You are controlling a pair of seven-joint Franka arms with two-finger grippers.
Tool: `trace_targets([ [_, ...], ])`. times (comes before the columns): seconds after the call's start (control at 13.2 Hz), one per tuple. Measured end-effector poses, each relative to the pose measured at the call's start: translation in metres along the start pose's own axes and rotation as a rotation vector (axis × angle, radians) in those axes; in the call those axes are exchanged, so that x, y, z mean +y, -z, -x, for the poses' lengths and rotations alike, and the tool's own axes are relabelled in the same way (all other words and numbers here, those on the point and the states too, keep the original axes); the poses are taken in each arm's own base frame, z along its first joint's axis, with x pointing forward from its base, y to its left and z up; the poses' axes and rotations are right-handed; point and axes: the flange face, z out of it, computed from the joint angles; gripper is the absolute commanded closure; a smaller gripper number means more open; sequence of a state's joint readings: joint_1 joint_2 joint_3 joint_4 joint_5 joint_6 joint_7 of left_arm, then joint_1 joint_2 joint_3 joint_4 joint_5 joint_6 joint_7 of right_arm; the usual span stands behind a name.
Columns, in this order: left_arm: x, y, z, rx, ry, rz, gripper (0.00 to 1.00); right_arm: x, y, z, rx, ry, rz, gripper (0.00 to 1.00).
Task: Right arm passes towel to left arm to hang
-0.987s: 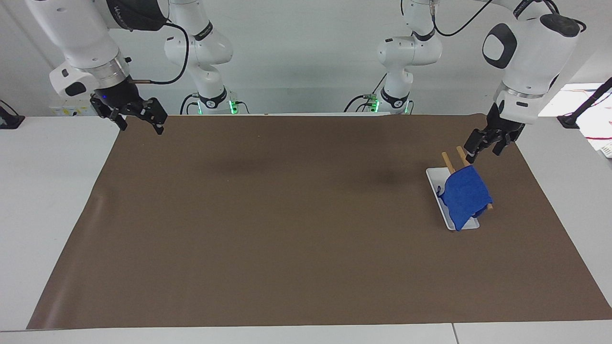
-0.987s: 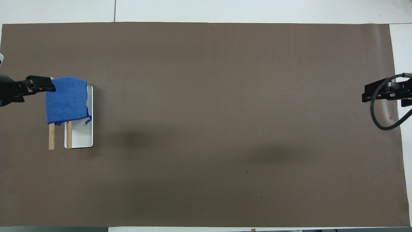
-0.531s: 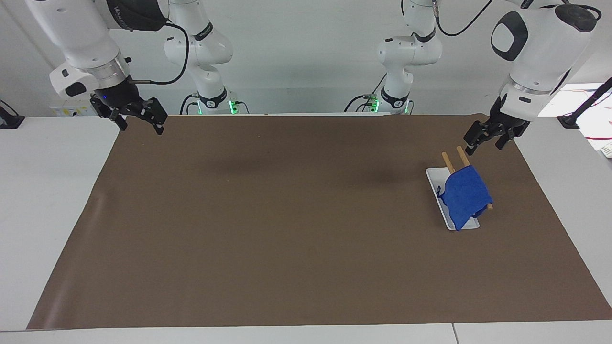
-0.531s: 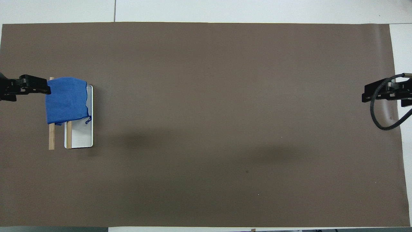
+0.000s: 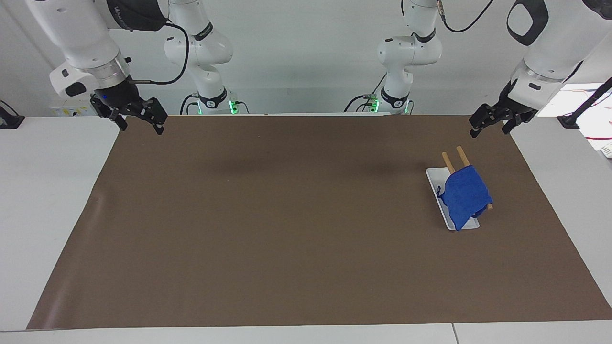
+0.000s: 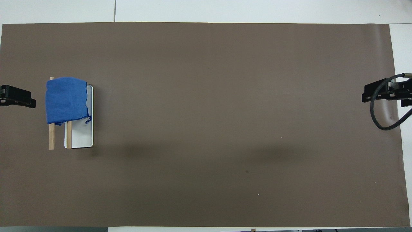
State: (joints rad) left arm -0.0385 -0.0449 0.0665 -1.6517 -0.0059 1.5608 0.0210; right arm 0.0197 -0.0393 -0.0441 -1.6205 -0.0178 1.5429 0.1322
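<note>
At the left arm's end of the table, the towel [image 5: 465, 195] hangs draped over two wooden rails [image 5: 461, 156] of a small rack on a white tray [image 5: 438, 186], on the brown mat [image 5: 287, 215]. The left gripper [image 5: 492, 121] hovers empty with jaws wide, up over the mat's edge near the rack and apart from the cloth. The right gripper [image 5: 136, 117] waits, jaws wide and empty, over the mat's edge at its own end. Judging by this, the hanging looks done; what remains is parking both arms clear.
</note>
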Motion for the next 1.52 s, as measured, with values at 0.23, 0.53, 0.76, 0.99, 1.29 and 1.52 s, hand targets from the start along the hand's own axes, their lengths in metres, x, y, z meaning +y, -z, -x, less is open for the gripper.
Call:
trace_targets([
  [0.23,-0.0079,0.0045,0.0059,-0.002,-0.007,0.002,0.0,0.0,0.0,0.0,0.0,0.0,0.0,0.0],
  [0.53,-0.0107,0.0064,0.0067,0.005,-0.002,0.002,0.0,-0.0004,0.0,0.0001,0.0,0.001,0.0,0.0],
  [0.76,-0.0091,0.0073,0.0056,0.015,-0.006,0.002,0.0,-0.0004,0.0,0.0001,0.0,0.001,0.0,0.0],
  [0.99,-0.008,0.0075,0.0053,0.017,-0.007,0.002,0.0,-0.0004,0.0,0.0001,0.0,0.001,0.0,0.0],
  [1.29,-0.008,0.0076,0.0052,0.018,-0.008,0.002,0.0,-0.0004,0.0,0.0001,0.0,0.001,0.0,0.0],
  [1.52,-0.0079,0.0076,0.0052,0.018,-0.008,0.002,0.0,-0.0004,0.0,0.0001,0.0,0.001,0.0,0.0],
])
